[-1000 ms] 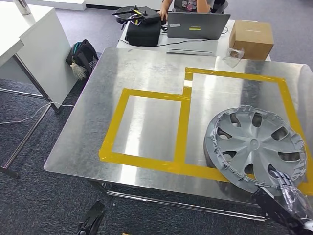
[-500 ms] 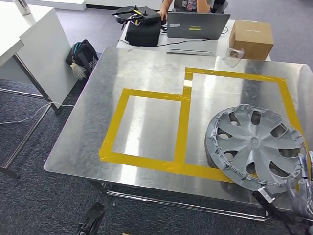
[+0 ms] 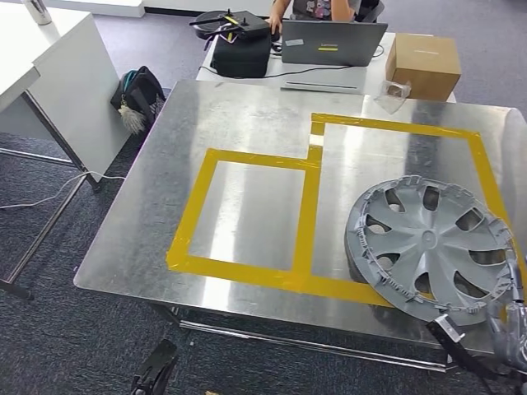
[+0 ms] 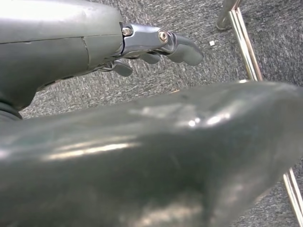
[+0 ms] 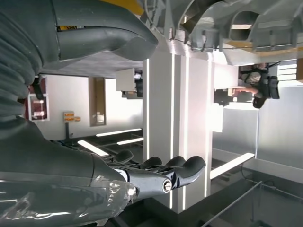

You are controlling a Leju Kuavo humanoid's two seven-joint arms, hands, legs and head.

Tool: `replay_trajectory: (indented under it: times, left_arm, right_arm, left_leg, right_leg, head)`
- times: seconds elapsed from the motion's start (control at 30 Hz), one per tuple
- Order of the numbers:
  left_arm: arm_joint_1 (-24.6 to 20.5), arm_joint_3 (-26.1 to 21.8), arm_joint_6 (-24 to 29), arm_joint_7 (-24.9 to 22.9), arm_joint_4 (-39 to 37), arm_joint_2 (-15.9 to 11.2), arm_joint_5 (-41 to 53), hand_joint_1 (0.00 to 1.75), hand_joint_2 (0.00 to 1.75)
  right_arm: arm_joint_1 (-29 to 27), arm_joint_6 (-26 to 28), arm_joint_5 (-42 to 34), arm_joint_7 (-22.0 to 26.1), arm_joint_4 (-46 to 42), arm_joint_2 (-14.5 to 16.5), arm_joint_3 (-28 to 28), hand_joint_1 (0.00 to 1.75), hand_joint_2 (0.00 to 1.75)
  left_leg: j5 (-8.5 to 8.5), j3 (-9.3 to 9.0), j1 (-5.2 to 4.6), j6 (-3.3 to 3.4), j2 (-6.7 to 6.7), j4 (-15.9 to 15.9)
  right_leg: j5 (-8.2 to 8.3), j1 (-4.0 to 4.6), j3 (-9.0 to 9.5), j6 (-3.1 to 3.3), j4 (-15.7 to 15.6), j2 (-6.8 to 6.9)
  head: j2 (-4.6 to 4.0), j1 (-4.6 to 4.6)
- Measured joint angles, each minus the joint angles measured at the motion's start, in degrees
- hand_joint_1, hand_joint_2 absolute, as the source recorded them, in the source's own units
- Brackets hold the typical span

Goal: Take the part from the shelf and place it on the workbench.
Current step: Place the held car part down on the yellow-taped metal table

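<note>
Hubcap [image 3: 431, 248] is lying flat on the metal workbench [image 3: 261, 123], overlapping the yellow tape [image 3: 307, 214]. Right hand [image 3: 510, 325] is hovering beside its rim, fingers [image 5: 178, 171] apart, apparently holding nothing. Left hand [image 4: 157, 45] is hanging empty over carpet [image 4: 200, 19].

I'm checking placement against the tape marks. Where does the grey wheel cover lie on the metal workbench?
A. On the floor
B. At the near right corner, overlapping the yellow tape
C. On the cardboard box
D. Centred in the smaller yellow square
B: the wheel cover lies at the workbench's near right corner, across the yellow tape.
</note>
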State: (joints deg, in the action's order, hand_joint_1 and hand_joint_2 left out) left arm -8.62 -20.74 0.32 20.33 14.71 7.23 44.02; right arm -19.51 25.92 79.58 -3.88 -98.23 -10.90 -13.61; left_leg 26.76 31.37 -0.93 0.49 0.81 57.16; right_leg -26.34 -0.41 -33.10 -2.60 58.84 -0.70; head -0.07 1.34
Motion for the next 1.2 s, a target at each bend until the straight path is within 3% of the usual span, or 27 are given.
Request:
replay_trajectory:
  times: [0.27,0.43,0.53,0.6,0.67,0.7,0.73,0.77,0.83,0.9,0.93,1.0,1.07,1.17,1.2]
  left_arm:
    - [-0.01,-0.05,-0.19,0.26,0.0,0.04,0.1,0.0,0.0]
    - [0.16,-0.76,0.14,1.02,0.0,0.01,-1.27,0.0,0.0]
    - [0.35,-1.48,0.59,1.63,0.0,-0.02,-2.15,0.0,0.0]
    - [0.51,-2.07,0.96,2.0,-0.01,-0.04,-2.85,0.0,0.0]
    - [0.92,-2.74,1.28,2.45,-0.03,-0.05,-3.64,0.0,0.0]
    - [1.23,-3.11,1.45,2.69,-0.06,-0.04,-4.04,0.0,0.0]
    - [1.55,-3.49,1.65,2.91,-0.09,-0.04,-4.39,0.0,0.0]
    - [1.85,-3.88,1.89,3.1,-0.14,-0.03,-4.74,0.0,0.0]
    - [2.33,-4.63,2.33,3.4,-0.22,-0.08,-5.27,0.0,0.0]
    - [2.76,-5.41,2.68,3.62,-0.31,-0.28,-5.64,0.0,0.0]
    - [2.99,-5.75,2.8,3.69,-0.36,-0.38,-5.75,0.0,0.0]
    - [3.47,-6.27,2.94,3.78,-0.47,-0.49,-5.85,0.0,0.0]
    - [3.81,-6.59,2.97,3.78,-0.55,-0.57,-5.86,0.0,0.0]
    - [3.99,-7.04,3.01,3.74,-0.62,-0.57,-5.85,0.0,0.0]
    - [4.1,-7.2,3.04,3.72,-0.66,-0.57,-5.83,0.0,0.0]
  right_arm:
    - [-1.42,0.39,-10.06,8.12,-3.63,1.43,1.82,0.0,1.75]
    - [-5.02,5.56,-15.16,10.94,-9.36,5.08,8.12,0.0,1.75]
    - [-7.42,9.81,-17.68,11.56,-12.2,7.05,13.32,0.0,1.75]
    - [-8.63,11.81,-19.81,11.61,-13.34,7.94,16.8,0.0,1.75]
    - [-9.78,12.45,-23.2,12.11,-13.87,9.01,19.75,0.0,1.75]
    - [-10.44,12.5,-25.58,12.7,-13.98,9.63,20.85,0.0,1.75]
    - [-11.08,12.51,-28.44,13.47,-13.99,10.23,21.72,0.0,1.75]
    - [-11.6,12.5,-31.86,14.34,-13.8,10.75,22.41,0.0,1.75]
    - [-12.16,12.4,-38.63,16.1,-12.45,11.52,23.27,0.0,1.75]
    - [-12.67,12.33,-43.48,17.91,-9.94,12.31,23.58,0.0,1.75]
    - [-13.0,12.33,-44.86,18.76,-8.74,12.71,23.58,0.0,1.75]
    - [-13.55,12.33,-46.13,19.96,-7.01,13.31,23.53,0.0,0.87]
    - [-13.7,12.3,-46.51,20.44,-5.86,13.74,23.46,0.0,0.0]
    - [-14.04,11.45,-48.21,21.4,-4.59,14.73,23.2,0.0,0.0]
    - [-14.13,10.55,-49.54,22.24,-4.05,15.16,22.84,0.0,0.0]
  left_leg:
    - [0.03,0.01,-0.01,0.03,0.0,0.04]
    - [0.18,0.03,-0.24,0.55,0.01,0.19]
    - [-0.79,-0.2,0.14,1.06,-0.11,-0.81]
    - [-1.36,-0.28,0.58,1.27,-0.28,-1.51]
    - [-1.5,-0.12,0.69,1.31,-0.42,-1.57]
    - [-1.55,-0.06,0.75,1.24,-0.48,-1.56]
    - [-1.62,-0.01,0.84,1.12,-0.51,-1.54]
    - [-1.69,0.03,0.99,0.92,-0.51,-1.52]
    - [-1.76,0.1,1.29,0.26,-0.48,-1.36]
    - [-1.88,0.31,1.29,-0.6,-0.28,-1.06]
    - [-2.05,0.47,1.2,-1.01,-0.16,-0.94]
    - [-2.37,0.85,1.22,-1.69,-0.02,-0.72]
    - [-0.57,1.85,1.39,-2.23,-0.11,0.92]
    - [6.81,5.59,1.44,-2.58,-0.22,10.98]
    - [8.32,6.46,1.44,-2.55,-0.22,14.25]
  right_leg:
    - [0.01,-0.02,0.0,-0.01,-0.03,0.01]
    - [0.15,-0.24,0.07,-0.28,-0.21,0.02]
    - [-0.34,-0.14,-0.23,-0.75,0.12,0.03]
    - [-3.44,-0.09,-1.95,-1.03,4.19,0.12]
    - [-7.28,-0.25,-4.75,-1.41,11.68,0.19]
    - [-8.13,-0.36,-5.69,-1.6,14.4,0.22]
    - [-7.92,-0.47,-5.76,-1.8,15.2,0.24]
    - [-6.63,-0.61,-4.69,-2.03,13.63,0.27]
    - [-3.44,-0.99,-0.13,-2.69,5.7,0.28]
    - [-2.06,-1.1,3.19,-2.43,0.1,-0.02]
    - [-2.21,-1.04,3.54,-1.98,-0.58,-0.2]
    - [-1.91,-0.96,2.79,-0.66,-0.38,-0.25]
    - [-1.29,-0.89,1.95,0.48,-0.32,-0.11]
    - [0.07,-0.62,0.2,1.49,-0.33,0.24]
    - [0.55,-0.46,-0.47,1.62,-0.32,0.32]
  head:
    - [0.0,0.0]
    - [0.0,-0.03]
    - [0.0,0.01]
    - [0.0,0.16]
    - [0.0,0.24]
    - [0.0,0.23]
    - [0.0,0.23]
    - [0.0,0.22]
    - [0.0,0.26]
    - [0.0,0.31]
    - [0.0,0.28]
    - [0.0,0.14]
    - [0.0,-0.05]
    - [0.0,-0.32]
    - [0.0,-0.34]
